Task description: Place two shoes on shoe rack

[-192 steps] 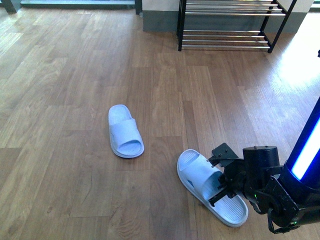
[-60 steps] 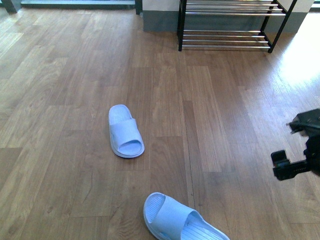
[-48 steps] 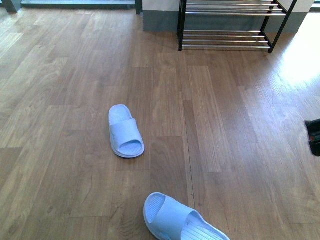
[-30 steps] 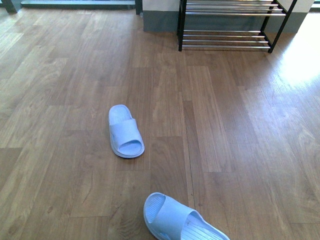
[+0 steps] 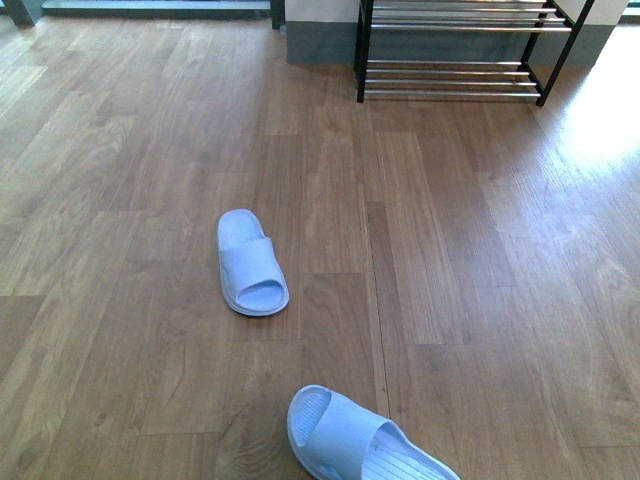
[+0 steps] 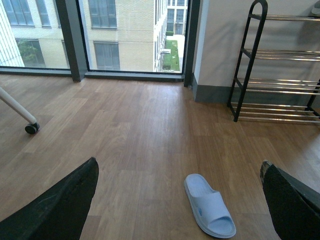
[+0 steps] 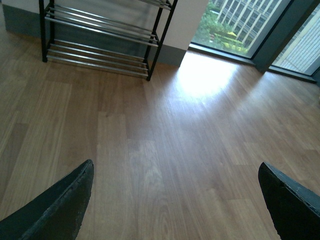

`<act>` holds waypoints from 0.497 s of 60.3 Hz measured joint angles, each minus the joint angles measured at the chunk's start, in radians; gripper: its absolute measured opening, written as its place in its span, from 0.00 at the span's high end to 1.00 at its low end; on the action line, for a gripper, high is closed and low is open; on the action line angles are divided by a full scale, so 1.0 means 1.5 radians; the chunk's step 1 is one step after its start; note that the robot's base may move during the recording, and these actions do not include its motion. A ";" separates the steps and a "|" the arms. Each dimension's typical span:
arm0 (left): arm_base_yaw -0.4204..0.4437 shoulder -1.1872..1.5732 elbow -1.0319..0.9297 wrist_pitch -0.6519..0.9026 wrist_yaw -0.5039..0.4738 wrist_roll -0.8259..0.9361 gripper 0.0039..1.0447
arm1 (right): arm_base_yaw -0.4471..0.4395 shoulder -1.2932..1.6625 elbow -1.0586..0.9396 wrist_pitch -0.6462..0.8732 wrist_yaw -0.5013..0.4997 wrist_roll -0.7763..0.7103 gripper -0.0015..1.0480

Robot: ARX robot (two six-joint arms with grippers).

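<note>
While both arms hang empty, the left end effector and the right end effector each spread wide, I judge we're at the reach for a first pick. The left has one slide ahead of it, well apart; which one, I cannot tell. The far slide lies mid-floor, the near slide closer to me, and the rack stands at the floor's far edge. Next: lower onto a strap, then close.

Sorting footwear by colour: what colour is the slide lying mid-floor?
Pale blue all over; the slide shows best in the front view.
</note>
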 joint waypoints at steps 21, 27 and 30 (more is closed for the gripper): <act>0.000 0.000 0.000 0.000 0.000 0.000 0.09 | -0.019 -0.028 -0.008 0.030 -0.218 0.114 0.25; 0.000 0.000 0.000 0.000 0.000 0.000 0.09 | 0.022 -0.117 -0.026 -0.028 -0.264 0.174 0.45; 0.000 0.000 0.000 0.000 0.000 0.000 0.09 | 0.038 -0.149 -0.033 -0.057 -0.245 0.185 0.53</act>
